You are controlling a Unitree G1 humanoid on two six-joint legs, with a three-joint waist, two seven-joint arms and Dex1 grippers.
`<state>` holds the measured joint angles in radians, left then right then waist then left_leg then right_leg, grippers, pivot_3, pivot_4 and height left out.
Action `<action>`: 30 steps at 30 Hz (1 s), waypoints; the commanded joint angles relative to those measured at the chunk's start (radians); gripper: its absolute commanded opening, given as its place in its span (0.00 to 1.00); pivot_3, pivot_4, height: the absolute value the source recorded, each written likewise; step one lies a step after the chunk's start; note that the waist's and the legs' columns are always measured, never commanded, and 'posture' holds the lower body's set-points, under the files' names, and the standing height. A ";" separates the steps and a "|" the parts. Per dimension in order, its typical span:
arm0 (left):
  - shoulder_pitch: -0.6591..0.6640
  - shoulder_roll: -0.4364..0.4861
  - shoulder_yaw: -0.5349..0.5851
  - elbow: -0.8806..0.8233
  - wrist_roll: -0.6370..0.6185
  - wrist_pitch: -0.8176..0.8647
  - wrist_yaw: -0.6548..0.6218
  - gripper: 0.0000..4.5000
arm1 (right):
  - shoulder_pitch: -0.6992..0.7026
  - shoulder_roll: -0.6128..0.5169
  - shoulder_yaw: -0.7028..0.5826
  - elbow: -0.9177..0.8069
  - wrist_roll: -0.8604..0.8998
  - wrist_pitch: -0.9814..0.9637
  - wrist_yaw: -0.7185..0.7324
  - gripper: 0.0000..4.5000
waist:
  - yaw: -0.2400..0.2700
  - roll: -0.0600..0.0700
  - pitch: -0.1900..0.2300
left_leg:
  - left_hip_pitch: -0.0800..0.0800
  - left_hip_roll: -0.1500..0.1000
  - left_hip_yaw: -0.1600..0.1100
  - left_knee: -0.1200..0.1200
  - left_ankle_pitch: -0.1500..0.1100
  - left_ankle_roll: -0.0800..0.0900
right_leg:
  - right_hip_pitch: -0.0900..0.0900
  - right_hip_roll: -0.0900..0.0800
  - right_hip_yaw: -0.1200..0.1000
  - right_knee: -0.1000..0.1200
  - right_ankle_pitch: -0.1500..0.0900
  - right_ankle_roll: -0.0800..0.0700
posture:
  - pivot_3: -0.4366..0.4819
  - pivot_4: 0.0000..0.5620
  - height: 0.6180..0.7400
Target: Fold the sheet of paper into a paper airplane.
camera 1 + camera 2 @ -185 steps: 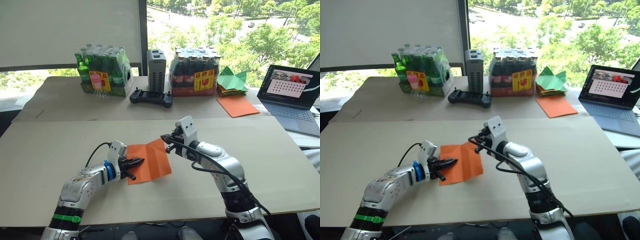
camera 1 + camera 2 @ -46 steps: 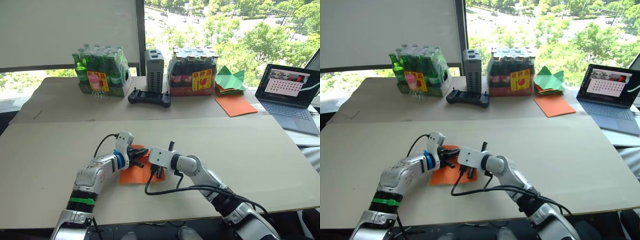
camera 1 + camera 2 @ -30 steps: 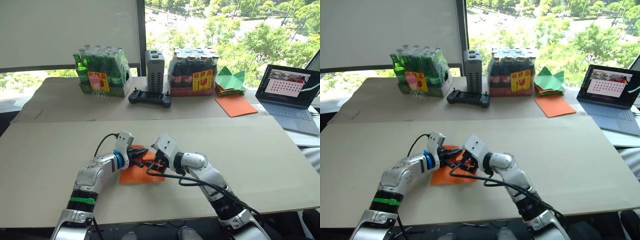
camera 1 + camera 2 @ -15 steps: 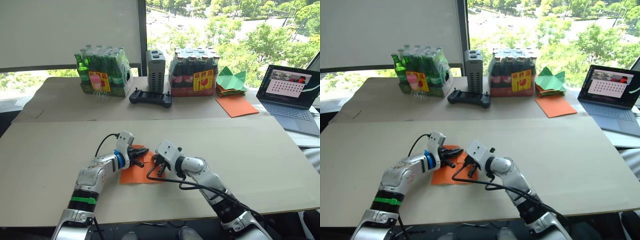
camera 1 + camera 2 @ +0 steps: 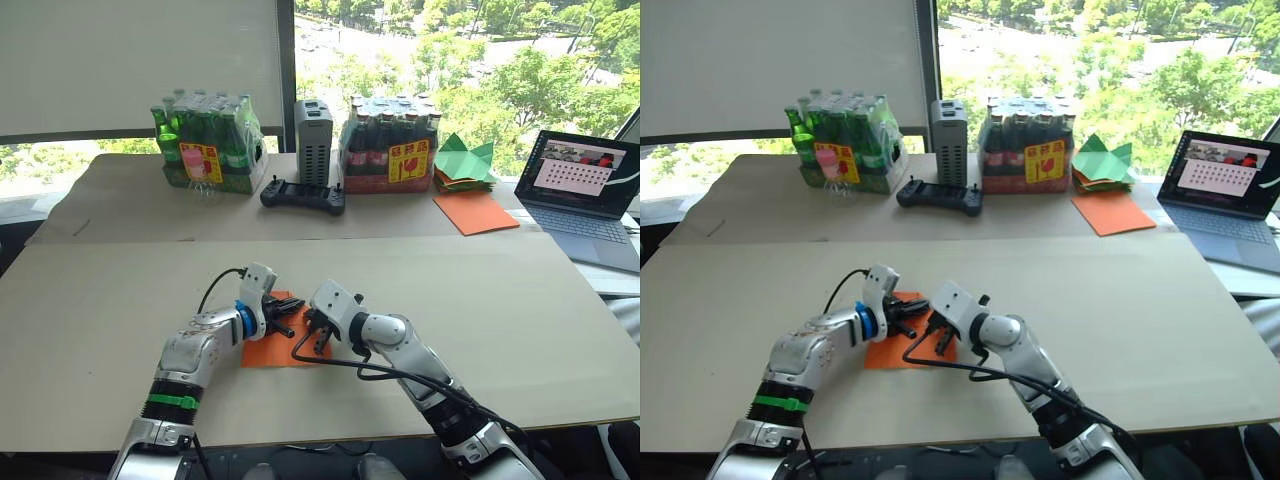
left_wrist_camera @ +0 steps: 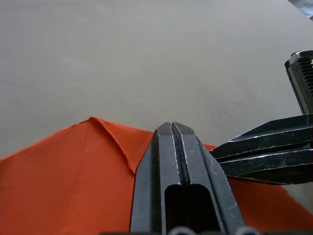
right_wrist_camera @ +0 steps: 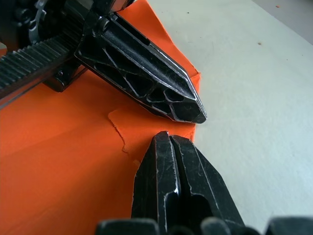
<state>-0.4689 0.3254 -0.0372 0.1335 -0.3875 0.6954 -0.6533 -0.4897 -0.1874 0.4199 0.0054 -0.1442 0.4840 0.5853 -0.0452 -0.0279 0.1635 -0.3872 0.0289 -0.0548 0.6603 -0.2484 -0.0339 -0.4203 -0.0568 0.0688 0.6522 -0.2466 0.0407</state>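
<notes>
paper [image 5: 268, 348]: thin, light, floppy, tears easily, will slide on the desk [image 5: 500, 300]; judge best pinned flat and taken by a free corner or edge. Lies folded, mid-desk toward the near edge. Left gripper [image 6: 172, 128] and right gripper [image 7: 167, 139] both fully closed, holding nothing, tips resting on its top layer, almost meeting at its far edge

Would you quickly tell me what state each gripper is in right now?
Left gripper: shut, tips pressing on the sheet of paper, holding nothing.
Right gripper: shut, tips down on the same sheet, holding nothing.
</notes>
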 commanded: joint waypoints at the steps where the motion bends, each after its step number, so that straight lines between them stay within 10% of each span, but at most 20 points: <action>1: -0.018 -0.006 -0.013 0.037 0.031 -0.039 0.004 0.00 | 0.008 -0.003 0.011 -0.027 -0.003 0.011 0.003 0.01 | 0.000 0.000 0.000 | 0.000 0.000 0.000 0.000 0.000 0.000 | 0.000 0.000 0.000 0.000 0.000 0.000 | 0.48 0.27 1.00; 30: -0.034 -0.008 0.007 0.147 0.074 -0.086 0.033 0.00 | 0.064 -0.037 -0.016 -0.111 0.016 0.089 -0.028 0.01 | -0.002 0.000 -0.001 | 0.004 0.000 0.000 0.000 0.000 0.000 | 0.002 0.000 0.000 0.003 0.000 0.000 | 0.48 0.27 1.00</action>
<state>-0.5268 0.3125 -0.0210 0.2717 -0.3313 0.5839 -0.6296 -0.4164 -0.2335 0.4070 -0.1127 -0.1347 0.5559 0.5620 -0.0475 -0.0282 0.1629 -0.3834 0.0286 -0.0546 0.6605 -0.2482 -0.0342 -0.4183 -0.0565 0.0692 0.6549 -0.2468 0.0408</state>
